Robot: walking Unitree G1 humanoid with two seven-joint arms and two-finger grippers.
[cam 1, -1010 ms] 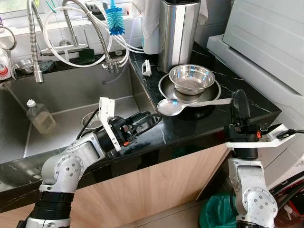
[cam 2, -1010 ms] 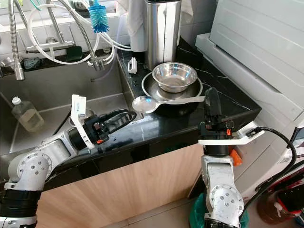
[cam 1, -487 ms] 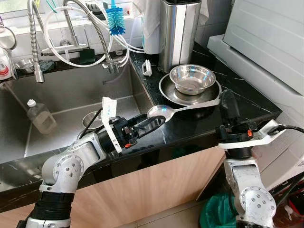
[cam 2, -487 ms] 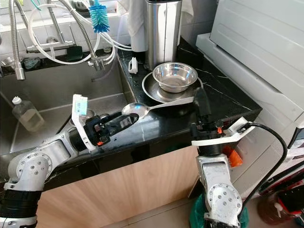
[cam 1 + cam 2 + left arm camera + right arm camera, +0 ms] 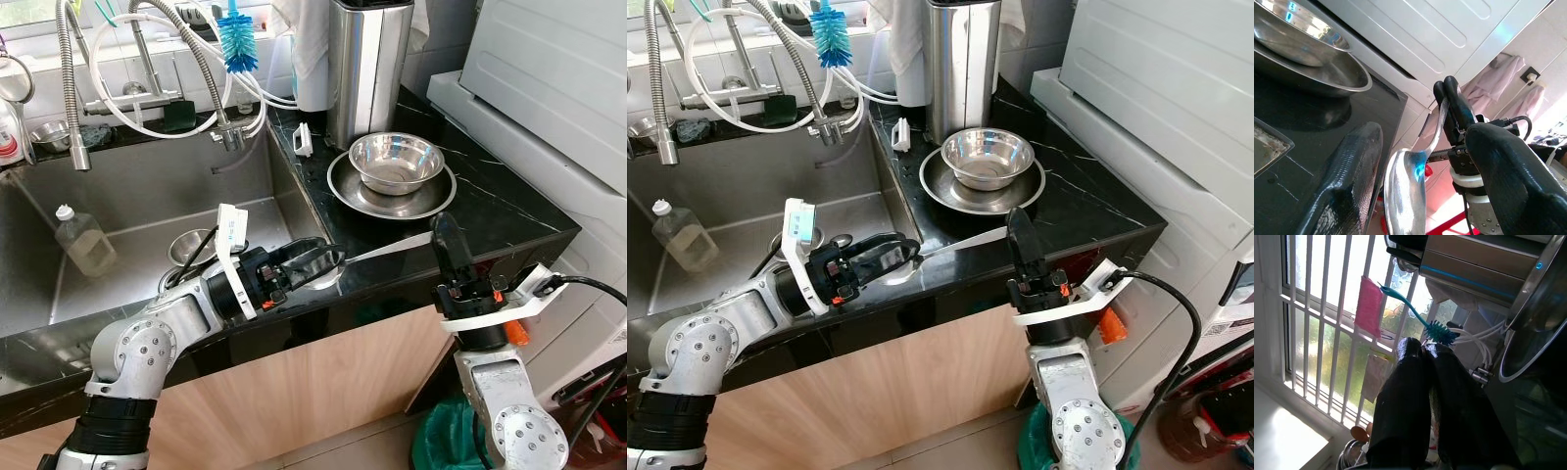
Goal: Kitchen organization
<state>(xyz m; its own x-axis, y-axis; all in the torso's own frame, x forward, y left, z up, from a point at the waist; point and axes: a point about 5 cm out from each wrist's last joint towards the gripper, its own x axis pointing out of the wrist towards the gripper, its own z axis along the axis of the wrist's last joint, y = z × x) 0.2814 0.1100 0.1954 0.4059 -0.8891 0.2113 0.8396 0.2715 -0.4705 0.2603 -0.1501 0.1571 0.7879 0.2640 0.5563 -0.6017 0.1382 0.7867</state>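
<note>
Black marble countertop (image 5: pixel 490 211) is carrying a steel plate (image 5: pixel 364 199), a tall steel canister (image 5: pixel 364 69) and a small white clip (image 5: pixel 302 140) lying near the sink edge.

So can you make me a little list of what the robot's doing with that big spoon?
place: black stone counter beside steel sink
held thing: long silver metal ladle spoon
right gripper: shut on handle end
left gripper: open, jaws either side of spoon bowl
nearby: steel bowl stacked on steel plate
</note>
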